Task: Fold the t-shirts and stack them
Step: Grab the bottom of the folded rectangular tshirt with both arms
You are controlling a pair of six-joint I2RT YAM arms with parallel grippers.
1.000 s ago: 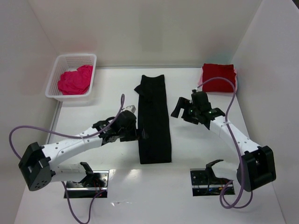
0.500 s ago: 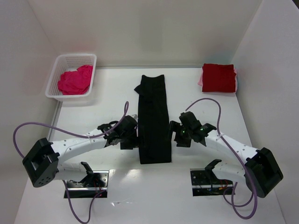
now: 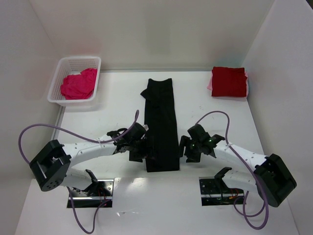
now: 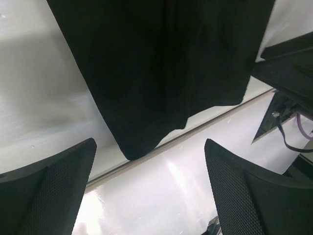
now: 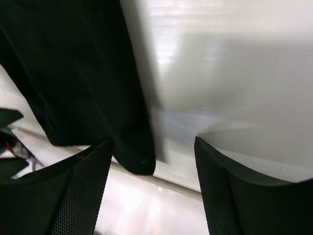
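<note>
Flanking near hem of black t-shirt (image 3: 161, 122): left tool (image 4: 150, 147), right tool (image 5: 152, 142), both spread, gripping nothing.

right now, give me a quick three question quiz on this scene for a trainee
1. True or false: the magenta t-shirt lies in the white basket.
2. The dark red t-shirt lies: A far right, B near left, C centre.
3. Fill in: the left hand and right hand are at the near corners of the ___ t-shirt.
Key: 1 true; 2 A; 3 black t-shirt.
</note>
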